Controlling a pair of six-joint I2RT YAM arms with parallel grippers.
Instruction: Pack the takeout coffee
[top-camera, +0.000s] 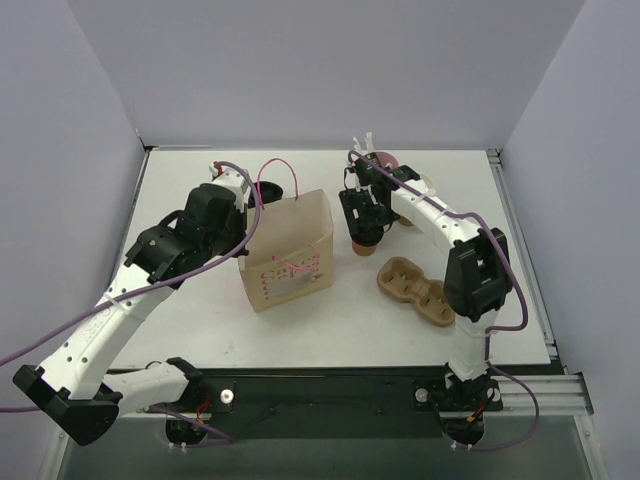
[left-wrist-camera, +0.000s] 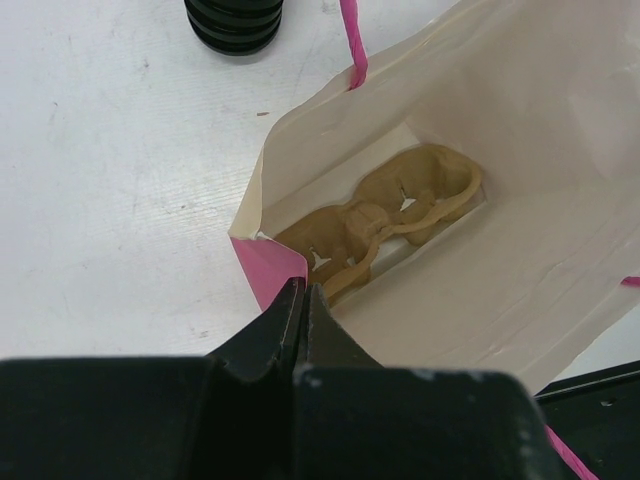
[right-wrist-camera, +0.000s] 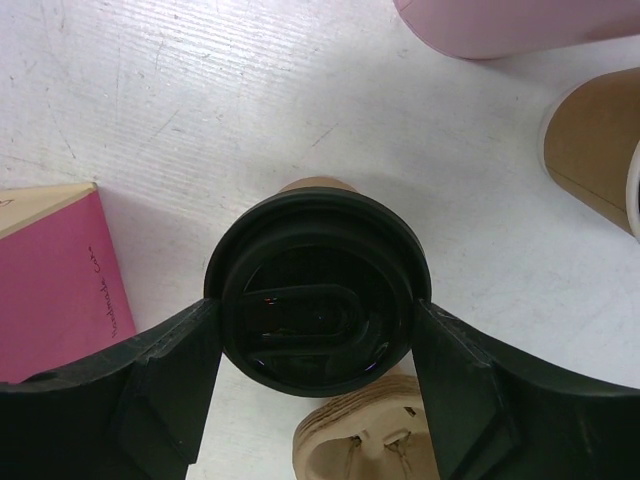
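Right claw (right-wrist-camera: 318, 345) of mine is closing on the coffee (right-wrist-camera: 316, 290) lid; my left claw (left-wrist-camera: 303, 305) pinches together on the bag (left-wrist-camera: 520, 250) rim.

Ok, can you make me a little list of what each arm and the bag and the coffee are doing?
left tool: shut, pinching the rim of the paper bag
right tool: closing on the takeout coffee, one finger on each side of its black lid
bag: upright, open at the top
inside bag: tan cup carrier
coffee: outside the bag, not packed yet
also on table: second cup carrier, stack of black lids
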